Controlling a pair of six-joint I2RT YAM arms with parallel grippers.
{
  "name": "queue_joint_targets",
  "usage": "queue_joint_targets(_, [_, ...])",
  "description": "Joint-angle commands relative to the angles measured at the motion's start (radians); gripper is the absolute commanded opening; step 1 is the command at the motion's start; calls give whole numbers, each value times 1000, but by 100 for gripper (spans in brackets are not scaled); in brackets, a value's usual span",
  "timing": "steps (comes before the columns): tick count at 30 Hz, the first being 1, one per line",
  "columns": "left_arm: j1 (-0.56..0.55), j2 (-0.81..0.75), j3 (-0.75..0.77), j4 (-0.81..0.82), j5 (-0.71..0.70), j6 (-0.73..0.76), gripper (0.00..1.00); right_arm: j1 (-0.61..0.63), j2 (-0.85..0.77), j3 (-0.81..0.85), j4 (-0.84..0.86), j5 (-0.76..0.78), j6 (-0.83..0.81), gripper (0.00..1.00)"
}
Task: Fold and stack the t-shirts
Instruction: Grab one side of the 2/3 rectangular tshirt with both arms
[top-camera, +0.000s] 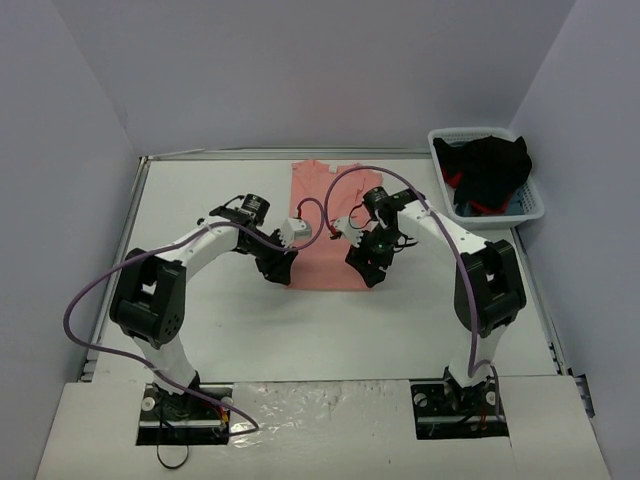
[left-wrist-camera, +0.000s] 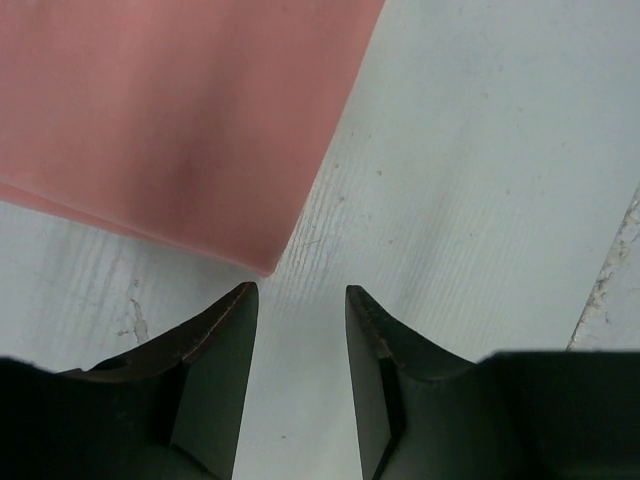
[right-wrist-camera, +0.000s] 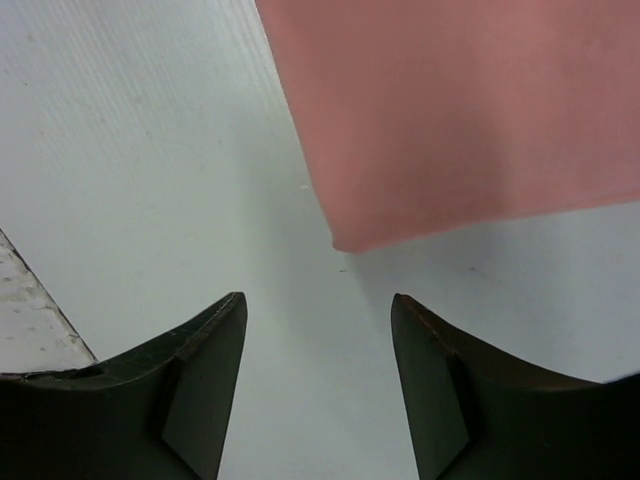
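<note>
A salmon-pink t-shirt (top-camera: 322, 232) lies flat in a long folded strip in the middle of the table. My left gripper (top-camera: 280, 272) hovers at its near left corner, open and empty; in the left wrist view that shirt corner (left-wrist-camera: 190, 130) ends just ahead of the fingertips (left-wrist-camera: 235, 310). My right gripper (top-camera: 368, 274) stands at the near right corner, open with nothing between its jaws; the right wrist view shows the pink cloth (right-wrist-camera: 460, 110) a little beyond the gap, not touched.
A white plastic basket (top-camera: 540, 205) at the back right holds dark clothes with some red (top-camera: 488, 170). Purple cables loop over the shirt from both arms. Raised table edges run along the left and right sides.
</note>
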Motion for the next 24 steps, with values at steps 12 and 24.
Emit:
queue_joint_targets(12, [-13, 74, -51, 125, 79, -43, 38, 61, 37, -49, 58, 22, 77, 54])
queue_joint_targets(24, [-14, 75, -63, 142, -19, -72, 37, 59, 100, -25, 64, 23, 63, 55])
